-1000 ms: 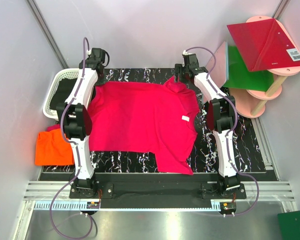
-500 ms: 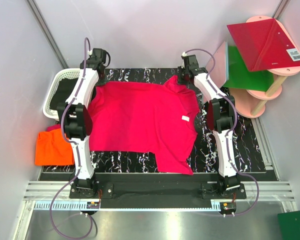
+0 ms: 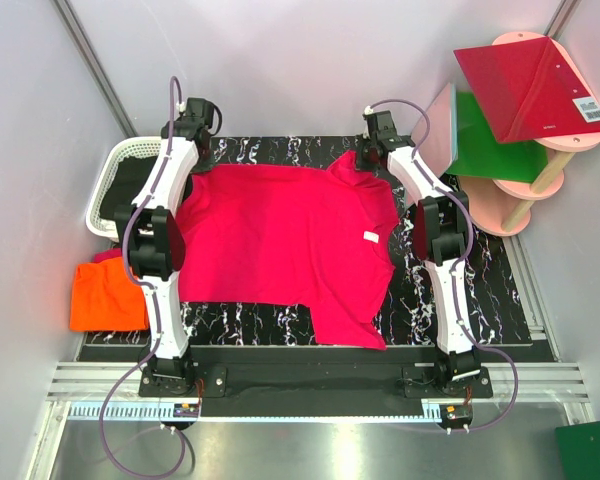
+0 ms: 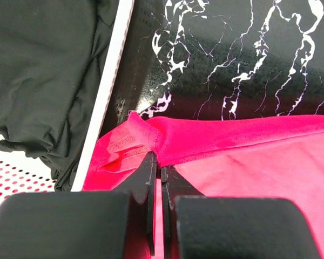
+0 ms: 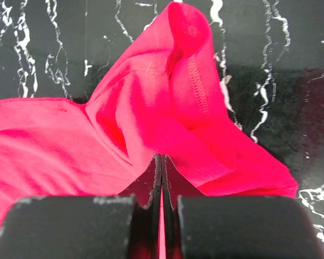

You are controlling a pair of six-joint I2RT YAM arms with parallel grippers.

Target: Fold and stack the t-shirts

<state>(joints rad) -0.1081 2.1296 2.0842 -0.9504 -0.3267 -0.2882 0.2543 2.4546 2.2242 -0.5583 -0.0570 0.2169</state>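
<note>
A hot pink t-shirt (image 3: 280,240) lies spread on the black marbled table (image 3: 500,290), its white neck label (image 3: 371,237) towards the right. At the shirt's far left corner my left gripper (image 3: 193,150) is shut on a bunched hem (image 4: 124,145); the tips (image 4: 157,162) pinch pink cloth. My right gripper (image 3: 368,152) is at the far right sleeve, which rises in a fold (image 5: 178,81) just ahead of it, and its tips (image 5: 161,159) are shut just over that cloth. A folded bright orange t-shirt (image 3: 105,295) rests on the table's left edge.
A white perforated basket (image 3: 105,180) holding dark cloth (image 4: 38,70) stands by the left gripper, its rim (image 4: 112,75) touching the pink corner. At the right, red (image 3: 530,85) and green (image 3: 490,140) panels sit on a pink stand (image 3: 500,205).
My right gripper has closed just over the pink sleeve after standing open a second ago. The left arm and the shirt's body have not moved.
</note>
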